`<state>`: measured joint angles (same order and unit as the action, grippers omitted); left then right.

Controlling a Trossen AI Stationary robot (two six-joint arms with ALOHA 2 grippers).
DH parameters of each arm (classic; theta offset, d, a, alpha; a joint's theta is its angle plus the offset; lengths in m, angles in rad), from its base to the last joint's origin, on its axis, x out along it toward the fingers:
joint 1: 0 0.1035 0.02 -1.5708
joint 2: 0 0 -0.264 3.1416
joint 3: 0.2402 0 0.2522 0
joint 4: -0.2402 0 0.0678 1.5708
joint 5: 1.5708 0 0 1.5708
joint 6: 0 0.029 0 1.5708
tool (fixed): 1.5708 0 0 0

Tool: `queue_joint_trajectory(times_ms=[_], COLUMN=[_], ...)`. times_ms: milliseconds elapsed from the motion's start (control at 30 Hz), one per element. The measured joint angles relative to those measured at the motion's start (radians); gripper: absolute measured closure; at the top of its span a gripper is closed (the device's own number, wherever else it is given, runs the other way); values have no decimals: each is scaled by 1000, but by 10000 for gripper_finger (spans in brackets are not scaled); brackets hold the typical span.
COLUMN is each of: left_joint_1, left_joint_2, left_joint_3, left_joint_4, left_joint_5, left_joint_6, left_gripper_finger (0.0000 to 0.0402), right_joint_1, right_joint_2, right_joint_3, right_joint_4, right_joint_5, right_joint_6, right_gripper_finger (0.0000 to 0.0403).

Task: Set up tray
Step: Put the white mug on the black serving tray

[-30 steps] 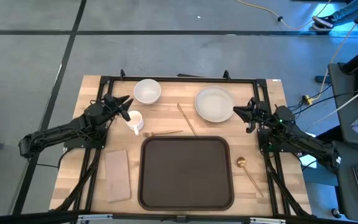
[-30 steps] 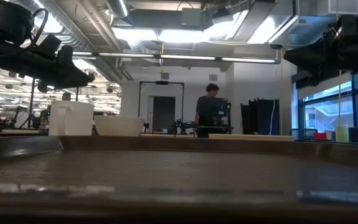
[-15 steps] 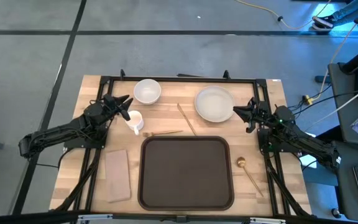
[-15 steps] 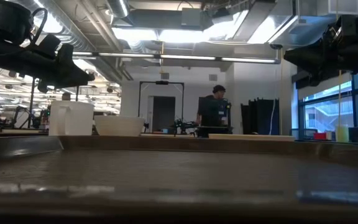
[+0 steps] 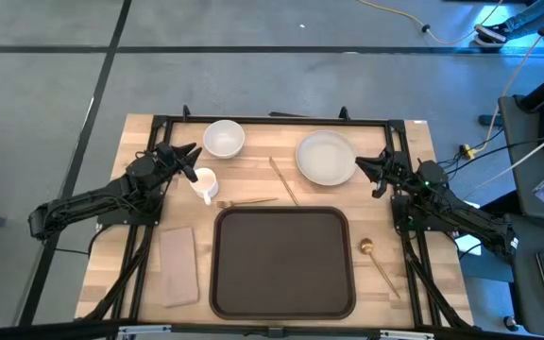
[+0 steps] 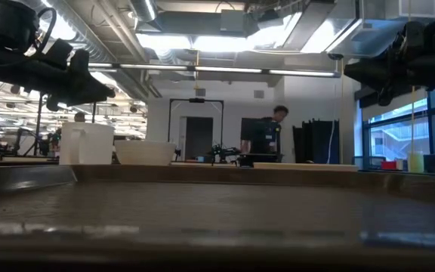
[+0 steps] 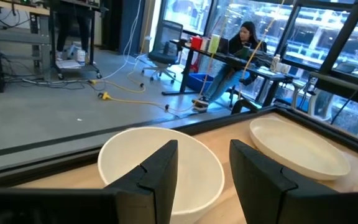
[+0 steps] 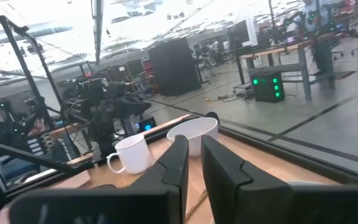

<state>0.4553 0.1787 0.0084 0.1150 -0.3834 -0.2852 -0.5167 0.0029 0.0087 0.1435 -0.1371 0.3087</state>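
Note:
The dark brown tray (image 5: 284, 262) lies flat at the table's near middle and fills the foreground of the low view (image 6: 217, 219). Beyond it stand a white bowl (image 5: 224, 138), a white plate (image 5: 326, 157) and a white mug (image 5: 205, 183). My left gripper (image 5: 191, 159) hovers open beside the mug, facing the bowl (image 7: 160, 168) and the plate (image 7: 297, 149). My right gripper (image 5: 365, 166) hovers just right of the plate, its fingers (image 8: 194, 162) a narrow gap apart, looking across at the mug (image 8: 131, 154) and the bowl (image 8: 192, 132). Neither gripper touches anything.
A tan napkin (image 5: 178, 264) lies left of the tray. A fork (image 5: 248, 201) and a knife lie beyond the tray's far edge, and a gold spoon (image 5: 378, 260) lies to its right. A black frame (image 5: 272, 121) edges the table. A person (image 6: 266, 136) walks in the room behind.
My right gripper has shifted slightly toward the far edge, beside the plate. The things on the table have stayed where they were. In the room behind, the person has walked toward the right.

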Motion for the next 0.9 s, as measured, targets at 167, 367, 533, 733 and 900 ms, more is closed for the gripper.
queue_joint_trajectory(times_ms=[167, 367, 533, 733, 900], left_joint_1=[0, -7, -9, -8, -8], left_joint_2=[0, 22, 157, 407, 607], left_joint_3=[0, 105, 349, 639, 748], left_joint_4=[4, -44, -414, -888, -1010], left_joint_5=[24, 130, 133, 170, 252], left_joint_6=[-7, 131, 154, -87, -322], left_gripper_finger=[263, 262, 262, 262, 263], right_joint_1=[0, 0, 0, 0, 0], right_joint_2=[0, 0, 0, 0, 0], right_joint_3=[0, 0, 0, 0, 0], right_joint_4=[-13, -19, -18, -17, -17], right_joint_5=[0, 11, 71, 124, 174], right_joint_6=[-1, -3, -1, -3, -3], right_gripper_finger=[356, 356, 356, 356, 356])
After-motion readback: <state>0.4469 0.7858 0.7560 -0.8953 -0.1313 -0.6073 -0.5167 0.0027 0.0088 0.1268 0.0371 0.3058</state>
